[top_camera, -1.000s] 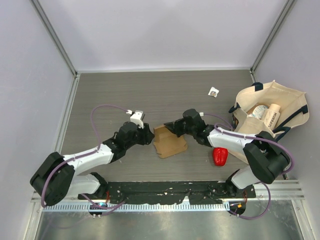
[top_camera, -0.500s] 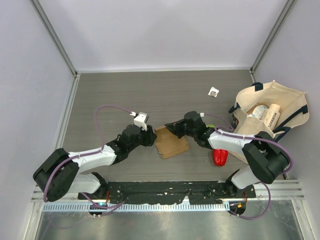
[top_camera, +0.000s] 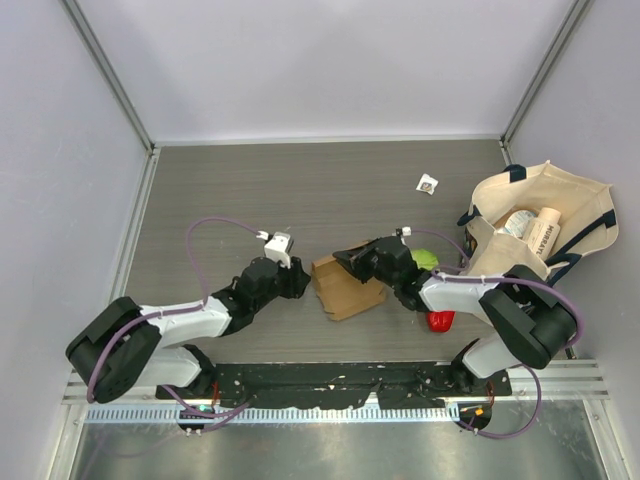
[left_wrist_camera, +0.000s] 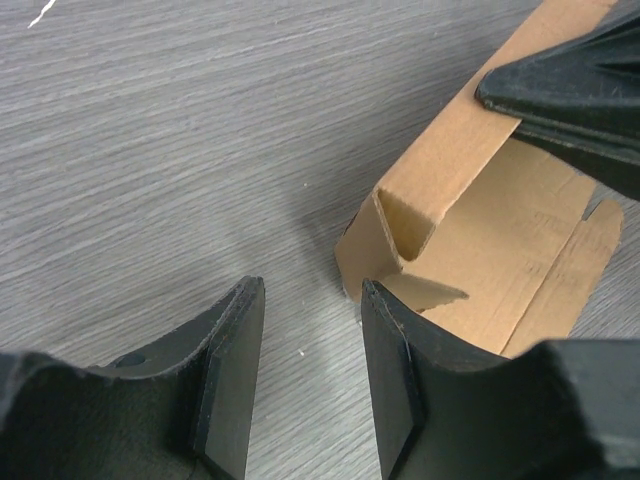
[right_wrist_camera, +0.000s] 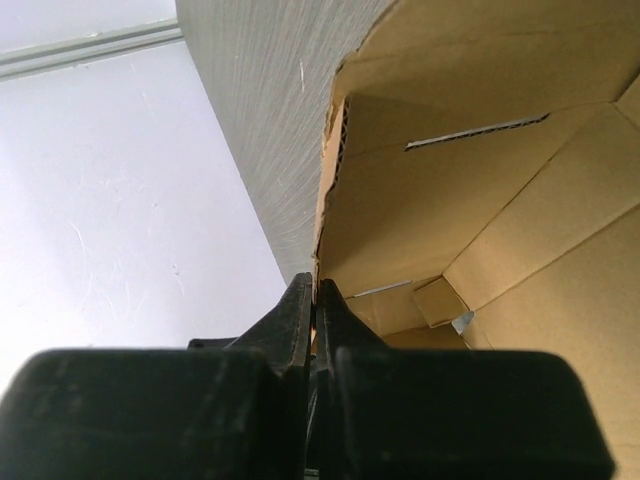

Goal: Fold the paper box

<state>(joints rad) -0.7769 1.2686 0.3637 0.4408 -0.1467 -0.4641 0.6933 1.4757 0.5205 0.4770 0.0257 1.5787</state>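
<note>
The paper box (top_camera: 347, 288) is brown kraft cardboard, partly raised from flat, in the middle of the table between the two grippers. My right gripper (top_camera: 352, 262) is shut on the box's far wall edge (right_wrist_camera: 322, 230) and holds that wall upright. My left gripper (top_camera: 300, 281) is open and empty, just left of the box's far-left corner. Its right finger (left_wrist_camera: 400, 380) sits beside that corner; whether it touches cannot be told. The inside of the box shows in the right wrist view (right_wrist_camera: 500, 200).
A cream tote bag (top_camera: 540, 225) with dark handles and items inside stands at the right. A red pepper (top_camera: 439, 320) and a green cabbage (top_camera: 425, 259) lie by the right arm. A small wrapper (top_camera: 428, 183) lies at the back right.
My right gripper has kept hold of the raised box wall, shifting the box slightly right. My left gripper has pulled a little toward the near side, staying open.
</note>
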